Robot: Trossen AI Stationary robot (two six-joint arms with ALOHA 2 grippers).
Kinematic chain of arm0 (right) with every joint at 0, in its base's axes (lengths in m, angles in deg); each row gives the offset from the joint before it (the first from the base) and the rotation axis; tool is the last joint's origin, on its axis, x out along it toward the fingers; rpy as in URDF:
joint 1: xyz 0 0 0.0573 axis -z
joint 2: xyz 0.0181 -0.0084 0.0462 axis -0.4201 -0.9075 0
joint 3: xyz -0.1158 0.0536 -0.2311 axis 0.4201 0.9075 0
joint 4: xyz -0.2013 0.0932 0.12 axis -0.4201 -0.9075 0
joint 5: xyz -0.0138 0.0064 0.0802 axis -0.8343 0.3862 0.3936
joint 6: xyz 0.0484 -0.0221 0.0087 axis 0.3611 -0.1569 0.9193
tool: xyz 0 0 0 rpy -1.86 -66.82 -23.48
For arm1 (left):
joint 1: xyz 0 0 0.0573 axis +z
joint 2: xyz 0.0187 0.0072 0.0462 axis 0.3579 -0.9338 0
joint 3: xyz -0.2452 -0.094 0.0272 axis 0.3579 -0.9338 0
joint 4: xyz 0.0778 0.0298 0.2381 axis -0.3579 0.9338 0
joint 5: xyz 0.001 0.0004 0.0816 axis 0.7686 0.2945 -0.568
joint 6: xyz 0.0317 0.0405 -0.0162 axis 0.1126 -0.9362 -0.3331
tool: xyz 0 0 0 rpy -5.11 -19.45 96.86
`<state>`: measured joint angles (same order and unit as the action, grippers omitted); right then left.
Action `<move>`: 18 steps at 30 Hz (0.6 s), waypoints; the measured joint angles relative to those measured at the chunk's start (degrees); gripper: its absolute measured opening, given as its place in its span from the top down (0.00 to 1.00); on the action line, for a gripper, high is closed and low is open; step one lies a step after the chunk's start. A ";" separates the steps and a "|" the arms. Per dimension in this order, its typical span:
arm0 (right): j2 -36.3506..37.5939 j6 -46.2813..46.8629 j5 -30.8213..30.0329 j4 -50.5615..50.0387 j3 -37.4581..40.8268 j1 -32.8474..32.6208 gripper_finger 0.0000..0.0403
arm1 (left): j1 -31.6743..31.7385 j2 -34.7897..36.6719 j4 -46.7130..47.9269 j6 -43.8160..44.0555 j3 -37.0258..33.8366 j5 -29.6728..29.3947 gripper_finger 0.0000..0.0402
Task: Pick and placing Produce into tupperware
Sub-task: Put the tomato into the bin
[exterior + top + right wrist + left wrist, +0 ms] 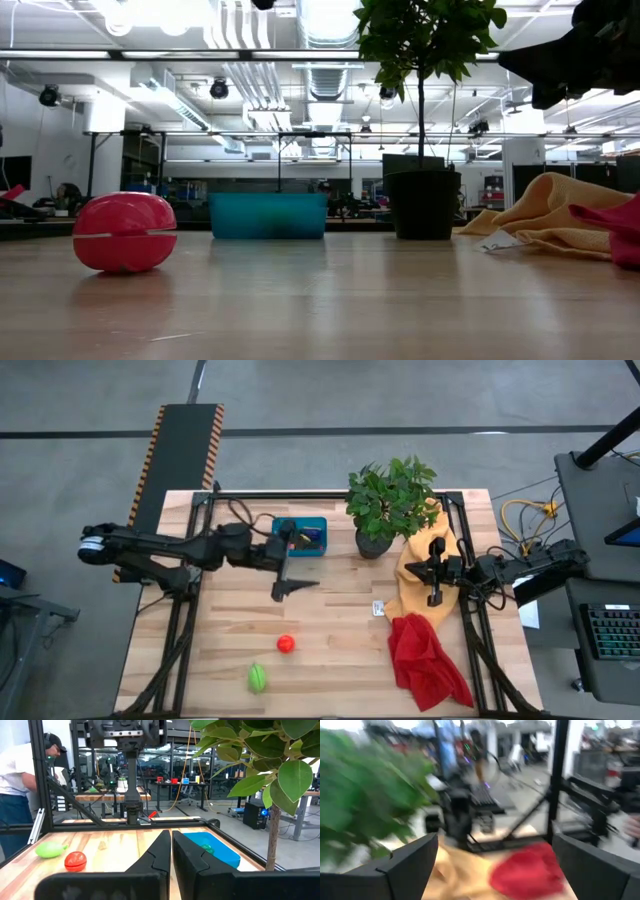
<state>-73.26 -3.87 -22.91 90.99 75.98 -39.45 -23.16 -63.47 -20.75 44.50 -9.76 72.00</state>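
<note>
The teal tupperware [312, 532] sits at the table's far middle, also in the low view [268, 215] and the right wrist view [212, 847]. It holds small pieces, one of them green [206, 849]. A red produce piece [286, 643] [124, 232] [75, 861] and a green one [258, 678] [49, 850] lie on the near table. My left gripper [312, 565] hovers at the tupperware's near side, open and empty, pointing toward the table's right. My right gripper [408, 569] [171, 855] is shut and empty above the yellow cloth, pointing left.
A potted plant [388, 505] [424, 203] stands right of the tupperware. A yellow cloth [420, 575] [550, 215] and a red cloth [425, 660] [527, 870] lie along the right side. A small white tag [379, 608] lies by the yellow cloth. A person [17, 785] stands beyond the table's left.
</note>
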 joint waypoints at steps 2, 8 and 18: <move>0.00 0.01 0.02 -0.02 0.00 0.00 0.98 | -0.76 -0.27 5.26 1.76 1.71 1.23 0.06; 0.00 0.01 0.02 0.00 0.00 0.00 0.98 | -5.35 -0.01 14.21 7.25 2.23 1.30 0.06; 0.00 0.01 0.00 -0.02 0.00 0.00 0.98 | -15.78 -1.09 33.41 15.21 1.36 -9.36 0.05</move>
<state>-73.26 -3.86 -22.90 90.97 75.98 -39.45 -38.95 -64.56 12.66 59.71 -8.40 62.64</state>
